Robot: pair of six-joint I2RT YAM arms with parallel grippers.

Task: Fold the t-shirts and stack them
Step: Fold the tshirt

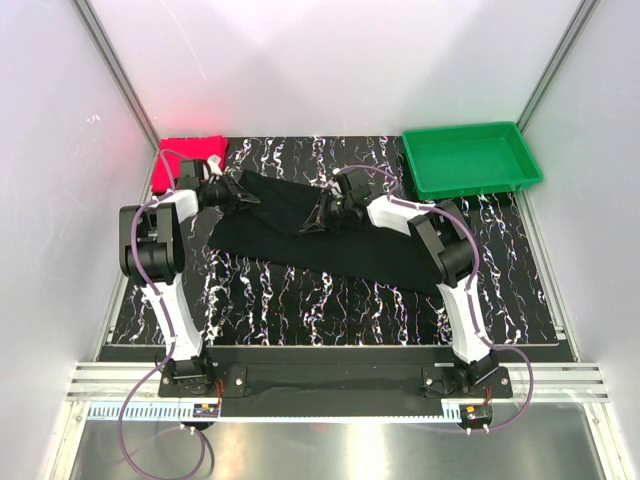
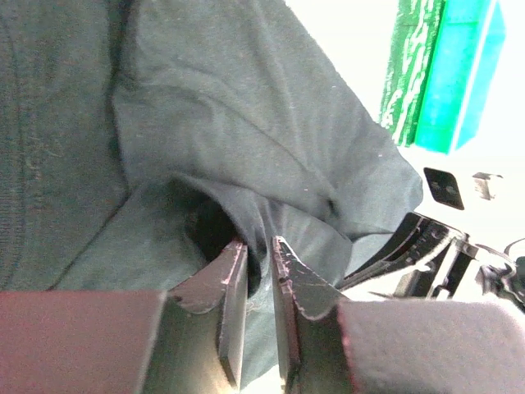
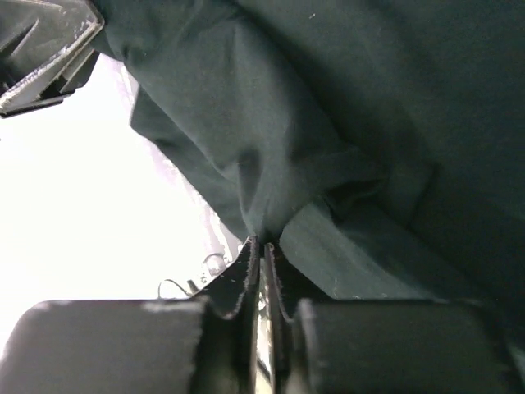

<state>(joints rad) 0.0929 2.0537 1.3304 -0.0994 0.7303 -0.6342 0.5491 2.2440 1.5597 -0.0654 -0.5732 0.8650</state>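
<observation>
Black shirt (image 1: 340, 245) is lying across the middle of the table (image 1: 300, 310), its long axis running from far left to near right; left claw (image 2: 259, 246) is pinching a fold at the far-left end, fingers nearly together; right claw (image 3: 262, 244) is gripping a ridge of cloth near the far edge, fingers almost touching; red shirt (image 1: 188, 160) is sitting as a compact block in the far-left corner; green tray (image 1: 470, 160) is standing far right.
</observation>
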